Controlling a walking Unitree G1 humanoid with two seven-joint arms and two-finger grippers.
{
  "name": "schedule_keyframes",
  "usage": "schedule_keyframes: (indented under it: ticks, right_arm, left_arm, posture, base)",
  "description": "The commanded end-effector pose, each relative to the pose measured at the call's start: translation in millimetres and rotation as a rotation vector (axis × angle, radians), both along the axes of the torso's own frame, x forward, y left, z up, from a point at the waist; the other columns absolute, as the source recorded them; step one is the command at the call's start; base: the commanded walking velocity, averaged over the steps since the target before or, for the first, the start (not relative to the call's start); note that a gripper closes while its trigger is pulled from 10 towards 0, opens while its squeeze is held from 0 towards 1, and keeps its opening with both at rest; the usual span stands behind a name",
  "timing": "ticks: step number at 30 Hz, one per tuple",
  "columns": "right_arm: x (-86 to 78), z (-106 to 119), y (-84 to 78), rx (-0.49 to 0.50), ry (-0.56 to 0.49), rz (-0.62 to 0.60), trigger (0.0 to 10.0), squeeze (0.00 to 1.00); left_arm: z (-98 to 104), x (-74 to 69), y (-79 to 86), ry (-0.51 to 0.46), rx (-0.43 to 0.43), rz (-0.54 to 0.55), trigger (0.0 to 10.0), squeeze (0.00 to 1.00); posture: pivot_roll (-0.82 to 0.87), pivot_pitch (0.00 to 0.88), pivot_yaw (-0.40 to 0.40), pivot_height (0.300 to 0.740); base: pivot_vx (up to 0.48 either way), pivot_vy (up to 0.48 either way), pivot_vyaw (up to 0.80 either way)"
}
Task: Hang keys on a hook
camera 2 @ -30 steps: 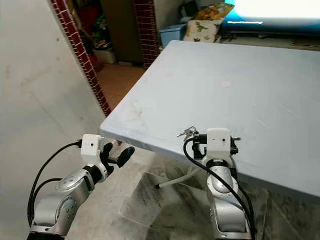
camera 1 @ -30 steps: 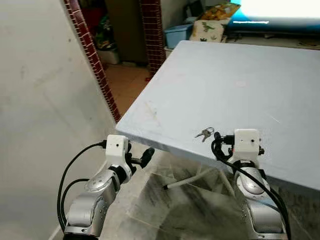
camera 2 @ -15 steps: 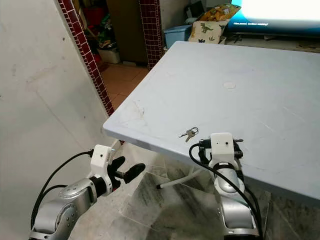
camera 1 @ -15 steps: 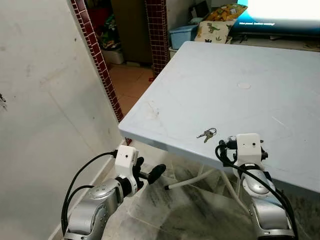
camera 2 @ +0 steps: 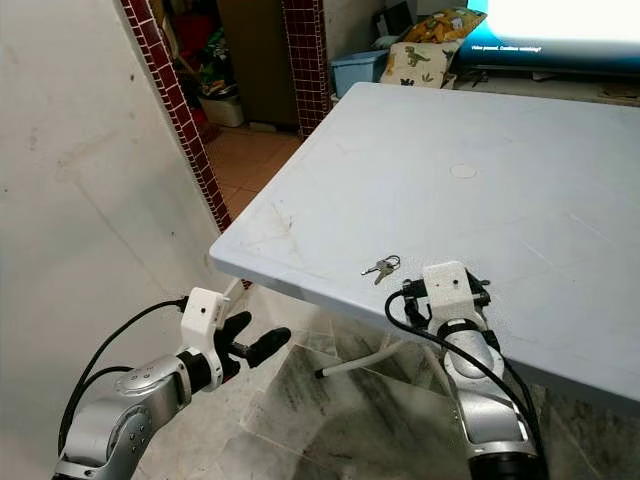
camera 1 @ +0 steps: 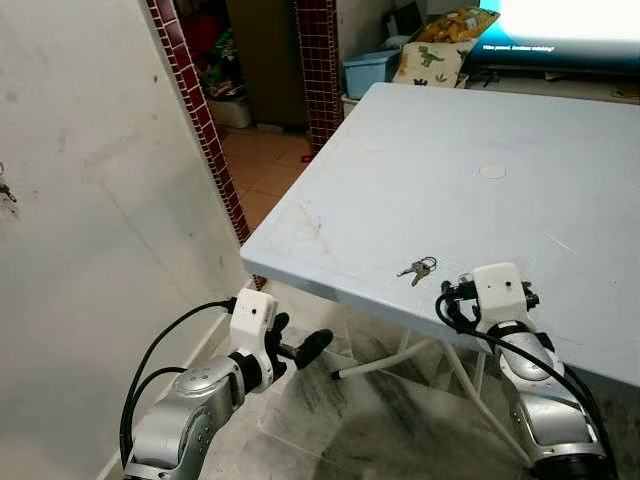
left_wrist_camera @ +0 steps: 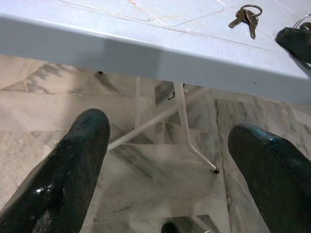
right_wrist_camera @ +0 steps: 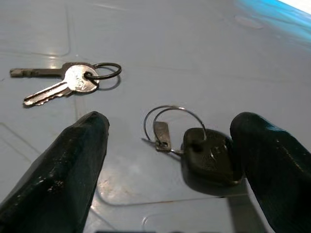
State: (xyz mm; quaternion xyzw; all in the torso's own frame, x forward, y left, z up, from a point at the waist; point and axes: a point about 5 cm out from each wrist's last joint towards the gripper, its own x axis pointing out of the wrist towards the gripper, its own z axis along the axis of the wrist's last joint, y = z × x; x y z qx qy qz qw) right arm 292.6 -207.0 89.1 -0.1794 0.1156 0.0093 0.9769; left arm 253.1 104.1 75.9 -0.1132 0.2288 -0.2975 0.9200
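I've barely started: the keys (right_wrist_camera: 68, 82) lie on the surface (camera 1: 400, 180) near its front edge, ungrasped. My right claw (right_wrist_camera: 170, 160) is spread wide just short of them, straddling a black fob (right_wrist_camera: 206, 155). The left claw (left_wrist_camera: 165, 155), also wide open and empty, hangs in front of the edge. Grasping and hanging remain.

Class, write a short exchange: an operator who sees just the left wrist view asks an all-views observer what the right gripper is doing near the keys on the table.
Operator: Past my open left gripper I see the keys on the table. Is the right gripper on them?
Observer: No. The right gripper is open, and the keys lie outside its fingers.
Operator: Is anything between those fingers?
Observer: Yes, a black key fob on a wire ring, lying flat on the table, close to one finger.
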Motion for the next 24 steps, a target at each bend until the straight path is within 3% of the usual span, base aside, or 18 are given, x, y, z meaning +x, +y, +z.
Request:
schedule_keyframes:
  ticks: [1, 7, 8, 9, 10, 12, 13, 14, 15, 20, 21, 22, 23, 24]
  right_arm:
    - [3.3, -0.5, 0.8, 0.001, 0.005, 0.021, 10.0, 0.00]
    - [4.4, -2.3, -0.5, 0.008, 0.010, 0.034, 10.0, 0.00]
    - [4.3, -2.5, -0.4, 0.007, 0.010, 0.035, 9.4, 0.00]
    - [3.8, -2.9, -0.5, 0.007, 0.010, 0.034, 4.0, 0.00]
    - [3.2, -3.6, -0.8, 0.008, 0.010, 0.033, 2.4, 0.00]
    - [2.4, -5.1, -1.2, 0.011, 0.010, 0.032, 2.4, 0.00]
    - [2.2, -5.4, -1.1, 0.012, 0.010, 0.032, 0.9, 0.00]
    - [2.0, -5.7, -1.0, 0.012, 0.011, 0.033, 1.8, 0.00]
    - [1.9, -6.6, -1.1, 0.010, 0.016, 0.032, 9.8, 0.00]
    - [1.8, -7.6, -1.4, 0.014, 0.018, 0.032, 10.0, 0.00]
    - [1.7, -7.6, -1.4, 0.016, 0.017, 0.033, 6.4, 0.00]
    - [1.7, -7.7, -1.4, 0.017, 0.017, 0.033, 4.3, 0.00]
    - [1.8, -7.7, -1.3, 0.017, 0.017, 0.033, 2.9, 0.00]
    - [1.9, -7.9, -1.1, 0.018, 0.017, 0.034, 0.0, 0.00]
  left_arm:
    - [3.8, 0.7, 3.0, -0.021, 0.016, -0.008, 10.0, 0.00]
    - [4.3, -0.1, 2.3, -0.024, 0.017, -0.016, 10.0, 0.00]
    - [4.4, 0.0, 2.4, -0.024, 0.017, -0.017, 10.0, 0.00]
    - [4.4, 0.0, 2.5, -0.024, 0.018, -0.017, 10.0, 0.00]
    - [4.4, 0.0, 2.6, -0.024, 0.018, -0.018, 10.0, 0.00]
    - [4.3, -0.2, 2.6, -0.023, 0.019, -0.020, 10.0, 0.00]
    - [4.3, -0.3, 2.2, -0.023, 0.019, -0.022, 10.0, 0.00]
    - [4.4, -0.3, 1.7, -0.024, 0.019, -0.024, 10.0, 0.00]
    - [4.5, -0.3, 0.9, -0.025, 0.020, -0.028, 10.0, 0.00]
    - [4.6, -0.4, 0.9, -0.026, 0.021, -0.032, 10.0, 0.00]
    - [4.7, -0.4, 0.9, -0.026, 0.022, -0.033, 10.0, 0.00]
    - [4.7, -0.5, 0.9, -0.027, 0.022, -0.033, 10.0, 0.00]
    - [4.6, -0.3, 1.0, -0.026, 0.023, -0.032, 10.0, 0.00]
    - [4.6, -0.2, 1.1, -0.026, 0.024, -0.031, 10.0, 0.00]
  posture:
    - [-0.06, 0.000, 0.144, 0.740]
    - [-0.05, 0.000, 0.148, 0.740]
    - [-0.05, 0.000, 0.148, 0.740]
    - [-0.05, 0.000, 0.149, 0.740]
    - [-0.05, 0.000, 0.149, 0.740]
    - [-0.06, 0.000, 0.151, 0.740]
    - [-0.06, 0.000, 0.153, 0.740]
    - [-0.06, 0.000, 0.153, 0.740]
    - [-0.06, 0.000, 0.153, 0.740]
    - [-0.06, 0.000, 0.153, 0.740]
    - [-0.06, 0.000, 0.153, 0.740]
    - [-0.06, 0.000, 0.153, 0.740]
    - [-0.06, 0.000, 0.152, 0.740]
    - [-0.06, 0.000, 0.152, 0.740]
  base:
    - [0.000, 0.000, 0.00]
    - [0.000, 0.000, 0.00]
    - [0.000, 0.000, 0.00]
    - [0.000, 0.000, 0.00]
    - [0.000, 0.000, 0.00]
    - [0.000, 0.000, 0.00]
    - [0.000, 0.000, 0.00]
    - [0.000, 0.000, 0.00]
    - [0.000, 0.000, 0.00]
    - [0.000, 0.000, 0.00]
    - [0.000, 0.000, 0.00]
    - [0.000, 0.000, 0.00]
    - [0.000, 0.000, 0.00]
    - [0.000, 0.000, 0.00]
